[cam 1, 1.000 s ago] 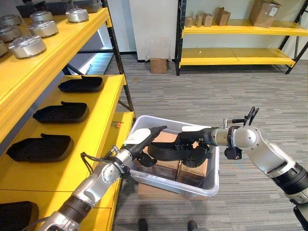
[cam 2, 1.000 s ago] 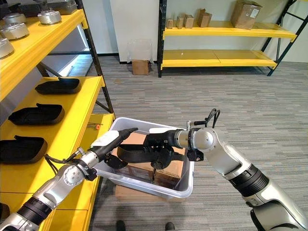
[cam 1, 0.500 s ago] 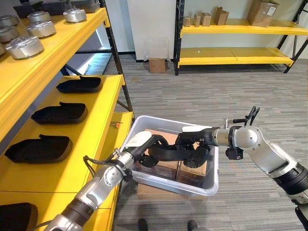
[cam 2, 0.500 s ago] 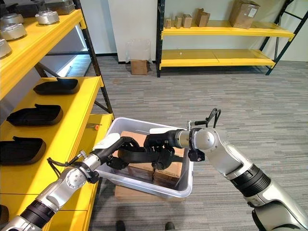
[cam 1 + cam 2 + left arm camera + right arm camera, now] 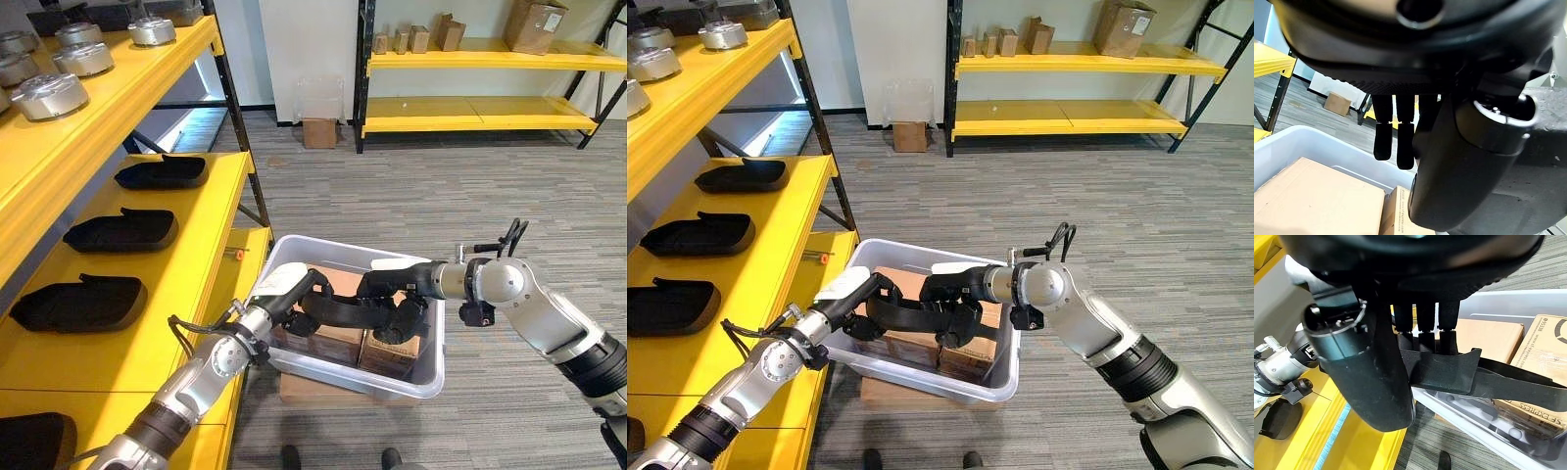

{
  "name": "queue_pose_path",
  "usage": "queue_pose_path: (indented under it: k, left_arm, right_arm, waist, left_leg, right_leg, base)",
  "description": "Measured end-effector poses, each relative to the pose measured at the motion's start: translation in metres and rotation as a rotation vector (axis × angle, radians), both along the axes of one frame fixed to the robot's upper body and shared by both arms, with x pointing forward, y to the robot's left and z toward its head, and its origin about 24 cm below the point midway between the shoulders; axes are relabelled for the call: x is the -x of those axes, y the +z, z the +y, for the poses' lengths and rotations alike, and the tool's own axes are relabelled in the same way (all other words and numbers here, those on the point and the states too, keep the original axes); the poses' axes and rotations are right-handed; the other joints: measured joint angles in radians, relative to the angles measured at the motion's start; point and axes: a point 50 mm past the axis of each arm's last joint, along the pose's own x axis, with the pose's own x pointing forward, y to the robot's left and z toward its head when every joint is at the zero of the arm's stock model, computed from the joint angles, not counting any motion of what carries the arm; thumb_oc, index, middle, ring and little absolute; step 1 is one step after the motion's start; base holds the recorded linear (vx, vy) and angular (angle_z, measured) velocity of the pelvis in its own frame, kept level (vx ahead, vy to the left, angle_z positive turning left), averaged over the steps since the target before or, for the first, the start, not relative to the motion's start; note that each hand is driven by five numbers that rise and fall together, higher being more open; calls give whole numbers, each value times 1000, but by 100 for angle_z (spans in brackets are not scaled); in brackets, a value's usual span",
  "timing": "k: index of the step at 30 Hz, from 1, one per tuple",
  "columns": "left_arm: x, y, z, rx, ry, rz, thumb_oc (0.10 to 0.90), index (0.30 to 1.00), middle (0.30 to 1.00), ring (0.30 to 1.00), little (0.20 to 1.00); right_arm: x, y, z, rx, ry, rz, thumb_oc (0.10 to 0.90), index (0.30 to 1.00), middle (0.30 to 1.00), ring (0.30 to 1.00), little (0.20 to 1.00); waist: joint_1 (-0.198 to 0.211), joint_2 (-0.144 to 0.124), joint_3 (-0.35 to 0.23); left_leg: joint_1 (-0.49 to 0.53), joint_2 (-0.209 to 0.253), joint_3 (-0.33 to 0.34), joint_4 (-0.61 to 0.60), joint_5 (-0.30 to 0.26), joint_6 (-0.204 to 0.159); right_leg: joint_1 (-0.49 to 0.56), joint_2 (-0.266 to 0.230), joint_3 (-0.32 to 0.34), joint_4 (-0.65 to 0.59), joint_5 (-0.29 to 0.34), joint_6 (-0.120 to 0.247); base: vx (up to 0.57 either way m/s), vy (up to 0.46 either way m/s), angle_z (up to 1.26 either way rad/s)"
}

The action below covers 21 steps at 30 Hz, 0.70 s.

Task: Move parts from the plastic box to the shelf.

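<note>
Above the translucent grey plastic box (image 5: 416, 377), the right hand (image 5: 397, 289) is gripping a long black moulded part (image 5: 345, 311). The left hand (image 5: 284, 294), open a second ago, is now curling around the part's other end, suggesting a handover from the right hand to the left.

We make out print on the cardboard cartons in the plastic box (image 5: 348, 249) alone: the right wrist view shows a carton (image 5: 1547, 340) with a line of digits, part of a round black mark and a row of capitals along its lower edge, while the left wrist view shows another carton (image 5: 1394, 215) with small dark lettering down its side, too fine for us to read
</note>
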Motion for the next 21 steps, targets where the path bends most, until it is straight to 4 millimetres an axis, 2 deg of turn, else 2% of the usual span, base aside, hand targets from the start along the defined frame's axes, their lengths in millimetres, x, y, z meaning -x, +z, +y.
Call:
queue_pose_path:
  k: [12, 13, 17, 21]
  left_arm:
    - [-10, 19, -6, -52, -67, -38, 400, 300, 300, 300, 300]
    - [-9, 18, -6, -60, -73, -36, 400, 300, 300, 300, 300]
    - [-9, 16, -5, -73, -65, -22, 400, 300, 300, 300, 300]
    - [-8, 15, -7, -68, -72, -16, 400, 300, 300, 300, 300]
  right_arm:
    - [1, -5, 4, -1, 15, 17, 400, 300, 300, 300, 300]
    - [1, -8, 6, -17, 10, 44, 900, 1000, 1000, 1000, 1000]
    - [-3, -27, 5, -103, -67, 157, 900, 1000, 1000, 1000, 1000]
    - [3, -44, 11, -202, -112, 198, 900, 1000, 1000, 1000, 1000]
  waist:
    - [-4, -6, -4]
    - [-10, -9, -5]
    - [-17, -14, -8]
    - [-21, -14, -8]
  left_leg:
    - [0, 0, 0, 0, 0, 0]
    - [0, 0, 0, 0, 0, 0]
    - [0, 0, 0, 0, 1, -1]
    - [0, 0, 0, 0, 1, -1]
  right_leg:
    - [0, 0, 1, 0, 0, 0]
    - [0, 0, 0, 0, 1, -1]
    - [0, 0, 1, 0, 1, 0]
    - [0, 0, 1, 0, 1, 0]
  base:
    - [-3, 1, 0]
    - [0, 0, 0]
    - [0, 0, 0]
    - [0, 0, 0]
